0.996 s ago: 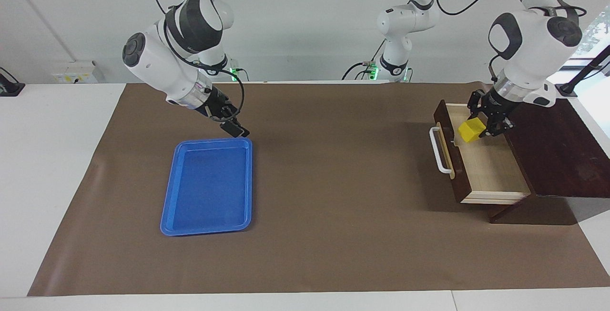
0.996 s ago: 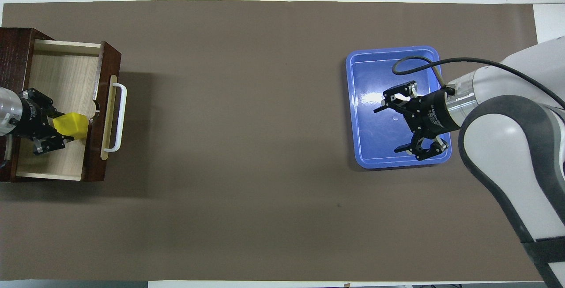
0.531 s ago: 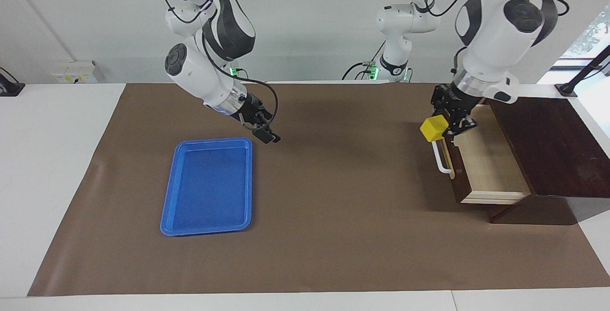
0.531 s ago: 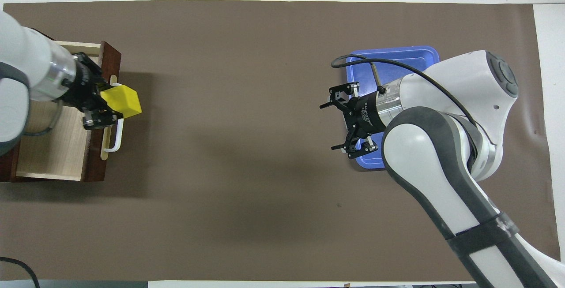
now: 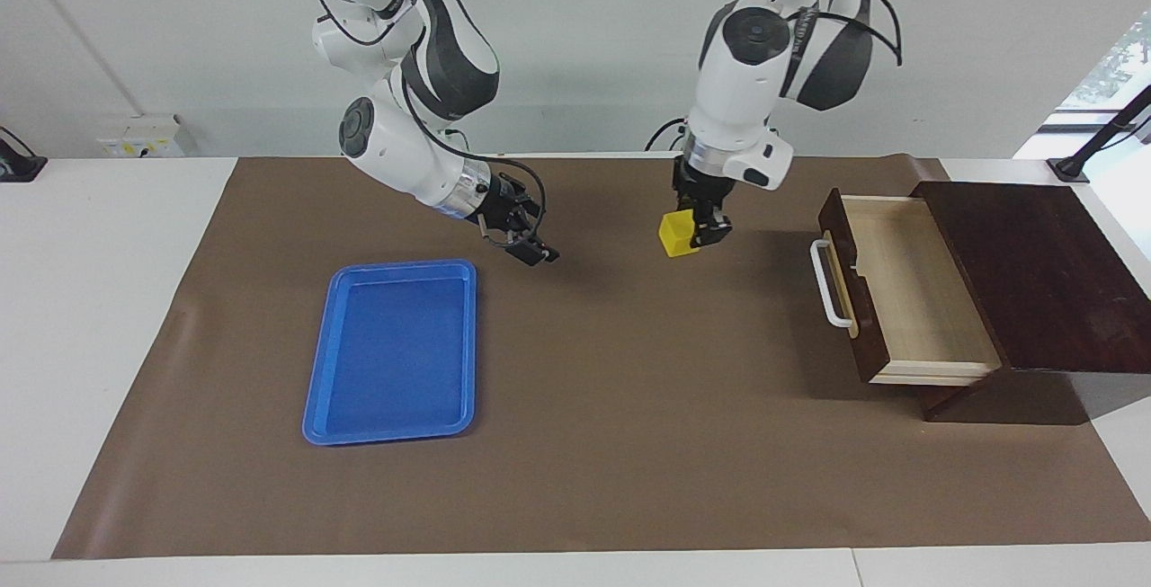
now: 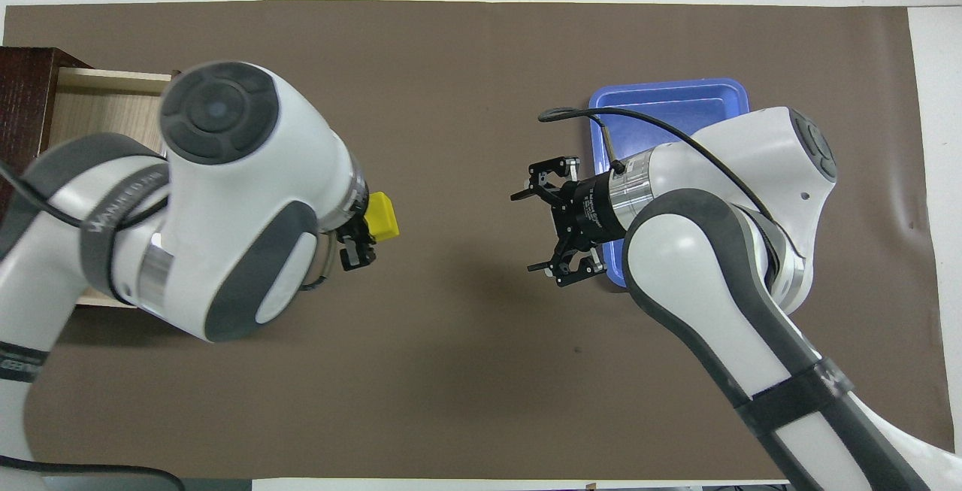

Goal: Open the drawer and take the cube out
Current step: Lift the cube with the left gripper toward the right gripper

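The drawer [image 5: 908, 299] stands pulled open out of its dark wooden box [image 5: 1043, 272] at the left arm's end of the table; its pale inside is bare. In the overhead view only a corner of the drawer [image 6: 98, 96] shows past the left arm. My left gripper [image 5: 694, 232] [image 6: 366, 229] is shut on the yellow cube [image 5: 674, 235] [image 6: 382, 215] and holds it up over the brown mat, between the drawer and the blue tray. My right gripper [image 5: 529, 236] [image 6: 527, 231] is open and empty over the mat, beside the tray's edge.
A flat blue tray [image 5: 393, 349] [image 6: 669, 100] lies on the mat toward the right arm's end and holds nothing. The drawer's white bar handle [image 5: 829, 286] sticks out toward the table's middle. A brown mat [image 5: 629, 443] covers the table.
My left gripper has carried the cube out of the drawer and on to over the table's middle. My right gripper has moved off the tray toward the middle, still open.
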Controlling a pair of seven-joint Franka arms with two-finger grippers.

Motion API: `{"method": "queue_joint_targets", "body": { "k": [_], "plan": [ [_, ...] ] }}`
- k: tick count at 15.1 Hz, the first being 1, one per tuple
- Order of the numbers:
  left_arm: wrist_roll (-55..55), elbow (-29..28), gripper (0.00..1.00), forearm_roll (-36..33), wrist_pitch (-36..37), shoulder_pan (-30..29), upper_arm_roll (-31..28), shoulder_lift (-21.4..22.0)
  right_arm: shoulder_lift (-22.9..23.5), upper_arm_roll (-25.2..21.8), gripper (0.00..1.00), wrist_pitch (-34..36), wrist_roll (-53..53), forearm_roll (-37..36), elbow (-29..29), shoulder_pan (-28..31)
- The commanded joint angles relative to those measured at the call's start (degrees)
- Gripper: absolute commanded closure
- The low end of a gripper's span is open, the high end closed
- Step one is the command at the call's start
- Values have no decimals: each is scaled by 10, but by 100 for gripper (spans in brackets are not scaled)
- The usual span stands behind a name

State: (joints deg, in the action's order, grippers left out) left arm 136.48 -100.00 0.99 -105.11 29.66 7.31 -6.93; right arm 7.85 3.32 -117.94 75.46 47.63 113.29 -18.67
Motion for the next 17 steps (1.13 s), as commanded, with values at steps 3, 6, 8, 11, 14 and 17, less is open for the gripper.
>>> {"method": "queue_joint_targets", "body": {
  "k": [3,6,8,11,14,17],
  "plan": [
    [31,-12,100,5,-37,40,-12,-3,45,-1,0,-2,6,51,-27,-9],
    [33,-20,100,5,-49,46,-12,-2,46,-1,0,-7,7,51,-26,-29],
    [34,-21,100,5,-54,48,-12,-2,45,-1,0,-11,7,52,-27,-41],
    [40,-25,100,5,-63,51,-12,-1,45,-1,0,-11,12,53,-25,-51],
    [40,-29,100,5,-63,54,-12,1,44,-1,0,-16,22,52,-24,-62],
    [39,-34,100,5,-63,54,-12,2,43,-1,0,-19,29,52,-25,-64]
  ]
}}
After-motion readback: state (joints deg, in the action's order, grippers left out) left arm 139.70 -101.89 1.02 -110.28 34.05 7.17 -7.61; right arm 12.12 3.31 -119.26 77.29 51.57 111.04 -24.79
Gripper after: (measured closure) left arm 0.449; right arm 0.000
